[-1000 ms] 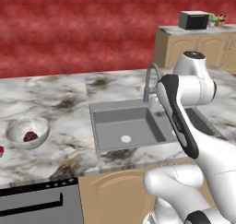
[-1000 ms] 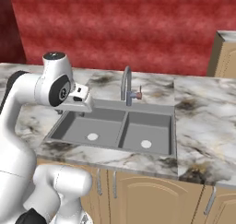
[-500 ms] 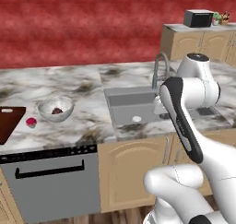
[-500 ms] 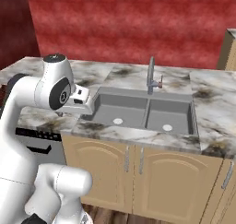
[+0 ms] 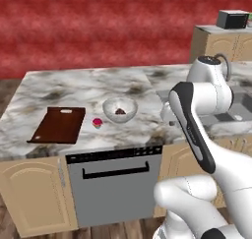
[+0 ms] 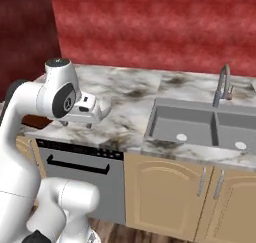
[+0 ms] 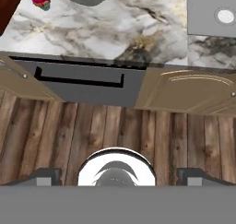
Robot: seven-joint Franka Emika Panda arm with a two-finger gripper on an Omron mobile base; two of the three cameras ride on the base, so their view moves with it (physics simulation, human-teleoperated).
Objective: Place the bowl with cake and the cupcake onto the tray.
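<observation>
Above the near edge of the desk (image 5: pixel 74 88), your tool (image 7: pixel 118 174) hangs with its jaws spread wide and nothing between them, well apart from everything it must move. Out to its left you have the bowl with cake (image 5: pixel 119 109) near the middle of the desk, the cupcake (image 5: pixel 97 123) just beside it on the left, and the tray (image 5: pixel 59 124) lying flat further left, nothing resting on it.
</observation>
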